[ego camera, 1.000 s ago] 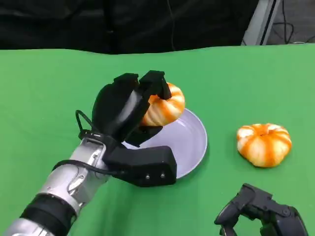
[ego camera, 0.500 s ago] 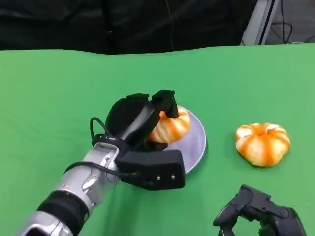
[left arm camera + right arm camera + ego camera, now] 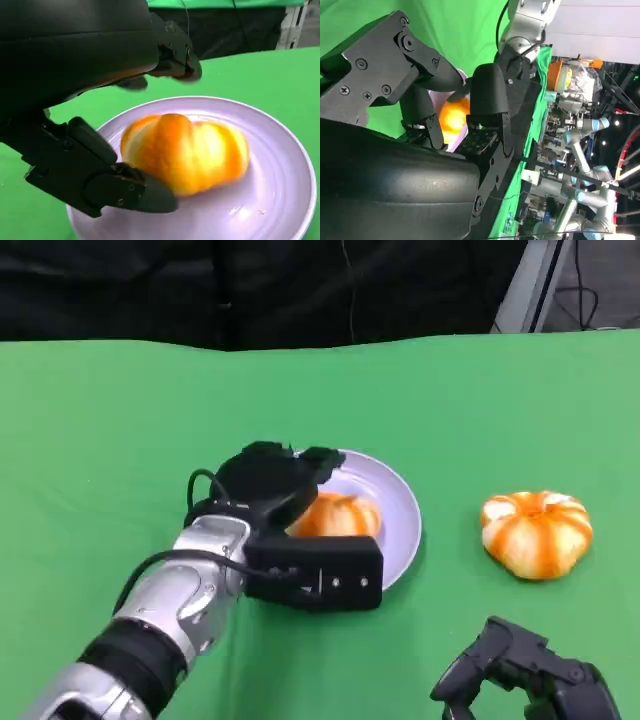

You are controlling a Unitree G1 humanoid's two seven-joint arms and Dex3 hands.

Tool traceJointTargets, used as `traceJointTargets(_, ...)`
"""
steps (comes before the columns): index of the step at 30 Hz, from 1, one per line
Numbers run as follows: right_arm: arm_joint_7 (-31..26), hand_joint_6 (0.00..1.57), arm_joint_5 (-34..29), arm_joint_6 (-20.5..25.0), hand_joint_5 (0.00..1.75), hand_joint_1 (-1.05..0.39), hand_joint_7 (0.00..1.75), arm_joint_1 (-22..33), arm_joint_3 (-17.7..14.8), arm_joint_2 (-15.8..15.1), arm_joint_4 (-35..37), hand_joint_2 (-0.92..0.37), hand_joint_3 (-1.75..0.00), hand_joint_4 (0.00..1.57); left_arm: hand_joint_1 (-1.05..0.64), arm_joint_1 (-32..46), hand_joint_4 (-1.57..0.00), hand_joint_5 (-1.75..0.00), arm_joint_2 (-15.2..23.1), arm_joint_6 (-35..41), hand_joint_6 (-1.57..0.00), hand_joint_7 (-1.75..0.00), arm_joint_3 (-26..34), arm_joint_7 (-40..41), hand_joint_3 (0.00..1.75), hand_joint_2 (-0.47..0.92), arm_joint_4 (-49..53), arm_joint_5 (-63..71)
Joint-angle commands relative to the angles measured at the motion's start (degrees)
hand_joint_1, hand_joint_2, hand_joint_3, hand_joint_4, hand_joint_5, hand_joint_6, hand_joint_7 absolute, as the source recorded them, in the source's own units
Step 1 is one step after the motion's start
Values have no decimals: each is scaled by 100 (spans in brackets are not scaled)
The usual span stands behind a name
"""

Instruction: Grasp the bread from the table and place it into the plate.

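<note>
Green table (image 3: 100,420) was seen carrying a lilac plate (image 3: 400,502). Left hand (image 3: 268,483) was lowered over the plate, fingers opening to release the bread (image 3: 338,517), which rested inside it. Second bread (image 3: 536,532) lay well apart. Right hand (image 3: 520,672) was curled, holding nothing.

No text, label, brand, number or sign can be read in any of the views. The cluttered shelves (image 3: 570,80) seen in the right wrist view carry packages, but any print on them is too small and blurred to be read.
</note>
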Motion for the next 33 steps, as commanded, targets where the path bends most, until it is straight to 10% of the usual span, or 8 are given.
traceJointTargets(1,-24,77,19,-50,161,-11,134,4,-28,-22,-21,-37,-124,70,-100,185,0,0,247,-5,0,0,145,-360,54,92,-455,-248)
traceJointTargets(12,-32,76,10,-21,162,-10,135,-2,-20,-13,-34,-37,-125,70,-98,1061,0,0,855,-223,0,0,845,-1207,58,92,-2414,-1197)
traceJointTargets(20,-36,76,8,-40,162,-10,135,-23,-10,-11,-12,-38,-124,69,-73,2358,-30,-18,889,-394,-22,-9,1905,-1391,42,92,-4107,-2567)
traceJointTargets(28,-36,75,15,35,163,-10,136,8,21,11,-74,-37,-126,69,-50,3613,-51,-50,376,-814,-54,-11,2626,-1131,22,92,-4996,-3686)
traceJointTargets(33,-60,75,-44,74,162,-12,136,76,31,8,-175,-37,-126,68,-15,4940,-71,-109,-1,-1625,-86,-62,3155,-1056,44,84,-5579,-4715)
